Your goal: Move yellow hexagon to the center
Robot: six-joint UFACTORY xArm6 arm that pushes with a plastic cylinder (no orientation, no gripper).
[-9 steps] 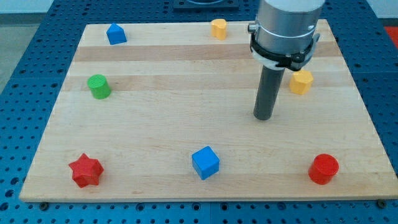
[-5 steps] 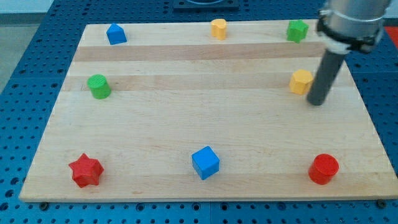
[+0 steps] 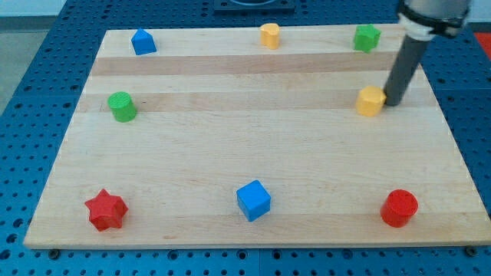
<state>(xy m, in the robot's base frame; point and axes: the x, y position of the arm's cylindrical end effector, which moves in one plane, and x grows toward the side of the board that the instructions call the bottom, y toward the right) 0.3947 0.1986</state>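
Observation:
The yellow hexagon (image 3: 370,100) lies on the wooden board (image 3: 253,138) at the view's right, above mid-height. My tip (image 3: 395,101) stands right beside the hexagon's right side, touching or nearly touching it. The dark rod rises from there toward the view's top right.
A second yellow block (image 3: 269,35) sits at the top centre. A green block (image 3: 367,37) is at the top right, a blue block (image 3: 143,41) at the top left, a green cylinder (image 3: 121,106) at the left, a red star (image 3: 105,210), a blue cube (image 3: 253,200) and a red cylinder (image 3: 399,208) along the bottom.
My tip swept from left of the yellow hexagon, below it, round to its right side, then up close against it. The hexagon has barely moved.

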